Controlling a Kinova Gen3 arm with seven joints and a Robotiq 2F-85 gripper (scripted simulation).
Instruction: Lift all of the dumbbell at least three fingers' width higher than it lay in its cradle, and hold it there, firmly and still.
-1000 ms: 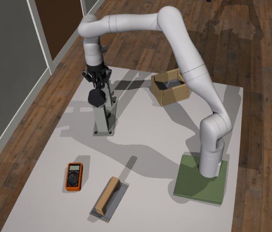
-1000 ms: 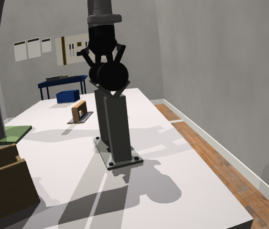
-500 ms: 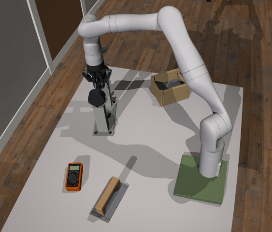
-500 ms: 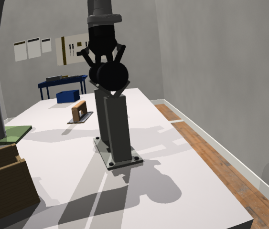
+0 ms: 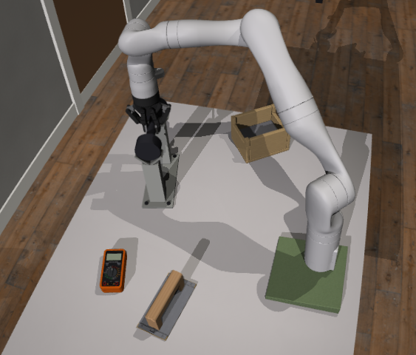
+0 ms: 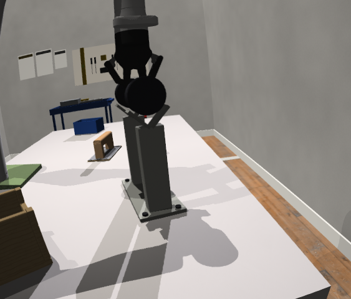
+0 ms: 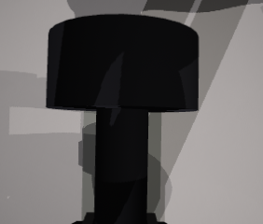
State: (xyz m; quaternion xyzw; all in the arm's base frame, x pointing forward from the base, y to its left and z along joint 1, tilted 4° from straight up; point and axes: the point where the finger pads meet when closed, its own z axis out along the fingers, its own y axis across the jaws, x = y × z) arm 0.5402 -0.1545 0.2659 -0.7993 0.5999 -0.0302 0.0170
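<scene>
The black dumbbell (image 5: 148,147) hangs from my gripper (image 5: 150,123), which is shut on its bar from above. In the exterior view the dumbbell's round ends (image 6: 143,95) sit just above the V-shaped arms of the grey cradle stand (image 6: 151,167), very close to them; whether they still touch is hard to tell. The stand (image 5: 159,176) is bolted to the white table. In the wrist view one dumbbell end (image 7: 122,63) and the bar (image 7: 121,163) fill the frame, and my fingertips are hidden at the bottom edge.
A wooden crate (image 5: 260,133) stands at the back of the table. An orange multimeter (image 5: 113,270) and a wood-handled trowel (image 5: 165,303) lie near the front. My arm's base stands on a green plate (image 5: 306,276).
</scene>
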